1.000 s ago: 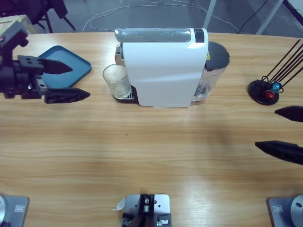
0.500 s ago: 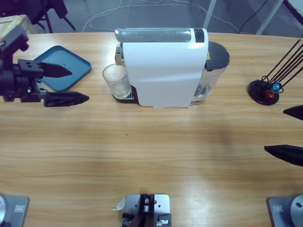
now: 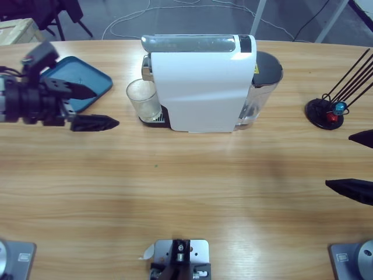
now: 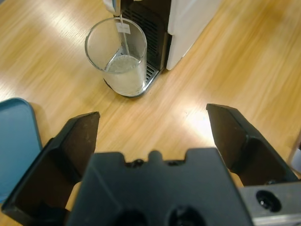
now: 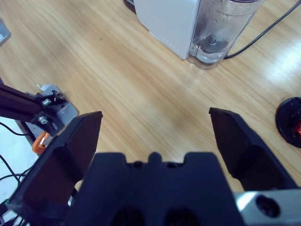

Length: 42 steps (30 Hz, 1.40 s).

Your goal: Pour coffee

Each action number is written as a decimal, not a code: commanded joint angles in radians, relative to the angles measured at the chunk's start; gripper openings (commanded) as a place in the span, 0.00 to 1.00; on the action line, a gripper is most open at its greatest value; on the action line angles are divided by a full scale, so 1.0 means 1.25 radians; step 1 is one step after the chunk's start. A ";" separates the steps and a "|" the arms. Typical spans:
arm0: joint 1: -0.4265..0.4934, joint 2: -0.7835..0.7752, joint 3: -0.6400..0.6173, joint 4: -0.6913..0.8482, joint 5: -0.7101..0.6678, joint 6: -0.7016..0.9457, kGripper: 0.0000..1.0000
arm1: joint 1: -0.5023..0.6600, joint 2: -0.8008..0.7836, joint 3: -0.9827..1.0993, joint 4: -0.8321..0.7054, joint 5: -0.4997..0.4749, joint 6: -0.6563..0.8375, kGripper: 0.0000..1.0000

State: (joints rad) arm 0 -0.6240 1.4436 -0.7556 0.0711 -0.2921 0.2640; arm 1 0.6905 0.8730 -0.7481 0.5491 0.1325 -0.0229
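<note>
A white coffee machine (image 3: 201, 81) stands at the table's back middle, with a clear water tank (image 3: 263, 87) on its right side. A clear glass (image 3: 143, 100) sits on its drip tray under the spout; in the left wrist view the glass (image 4: 119, 59) holds a little pale liquid. My left gripper (image 3: 96, 106) hovers open at the left, pointing at the glass and a short way from it. My right gripper (image 3: 356, 163) stays open at the far right edge, away from the machine (image 5: 175, 21).
A blue tray (image 3: 87, 81) lies at the back left, beneath my left gripper's far jaw. A black stand (image 3: 326, 112) with thin rods and small red and blue pieces sits at the back right. Cables run on the floor behind the table.
My left gripper has moved right, toward the glass, and turned slightly. My right gripper drew back toward the right edge a second ago and has since held still.
</note>
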 commanded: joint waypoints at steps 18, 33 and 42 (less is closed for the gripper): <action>0.089 0.262 -0.061 -0.215 -0.206 0.175 1.00 | -0.008 0.050 0.004 0.009 -0.019 -0.007 1.00; 0.081 0.361 -0.069 -0.272 -0.215 0.174 1.00 | -0.009 0.064 0.002 0.007 -0.019 -0.015 1.00; 0.077 0.389 -0.072 -0.306 -0.216 0.172 0.85 | -0.009 0.077 0.001 0.005 -0.019 -0.018 1.00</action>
State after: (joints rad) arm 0 -0.5210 1.8708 -0.8488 -0.2852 -0.5496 0.4683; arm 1 0.6904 0.9184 -0.7512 0.5491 0.1241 -0.0312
